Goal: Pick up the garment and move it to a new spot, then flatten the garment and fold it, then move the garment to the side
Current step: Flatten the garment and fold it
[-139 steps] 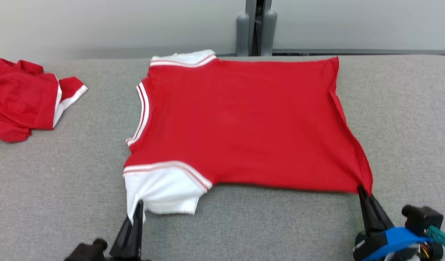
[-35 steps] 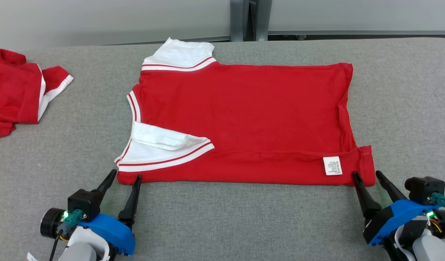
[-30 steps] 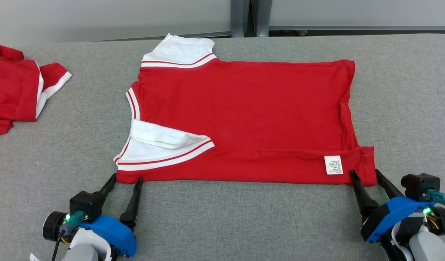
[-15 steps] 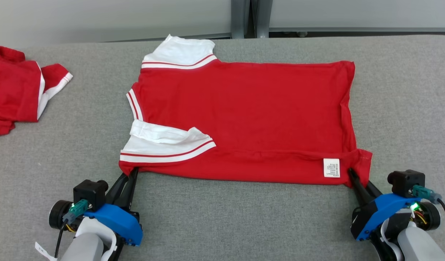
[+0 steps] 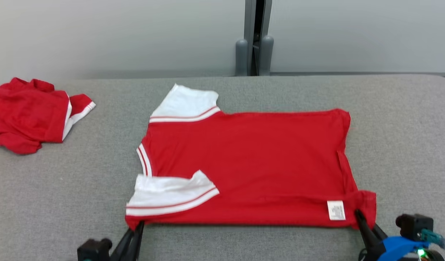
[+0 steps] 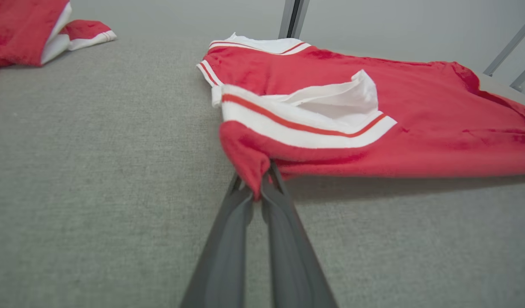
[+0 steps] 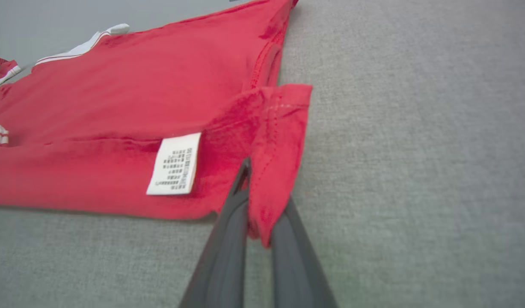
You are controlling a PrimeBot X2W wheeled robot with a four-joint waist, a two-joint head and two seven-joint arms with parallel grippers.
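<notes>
The garment [image 5: 244, 159] is a red T-shirt with white, red-striped sleeves, spread on the grey table [image 5: 62, 195] with its near edge folded over and a white label [image 5: 336, 210] showing. My left gripper [image 5: 137, 226] is shut on the near left corner [image 6: 251, 171], just below the folded-in sleeve [image 6: 313, 115]. At the near right corner [image 7: 275, 171], beside the label [image 7: 174, 164], my right gripper [image 5: 360, 215] is shut on the hem. Both pinched corners are lifted a little off the table.
A second red and white garment [image 5: 30, 112] lies crumpled at the table's far left. A grey post [image 5: 255, 40] stands behind the table's far edge against a pale wall. Bare grey table surface lies to the right of the shirt [image 5: 407, 137].
Both grippers have shut on the shirt's near corners, which were free between open fingers a second ago. The head camera has tilted up and the shirt has been drawn nearer me, so it sits lower in view.
</notes>
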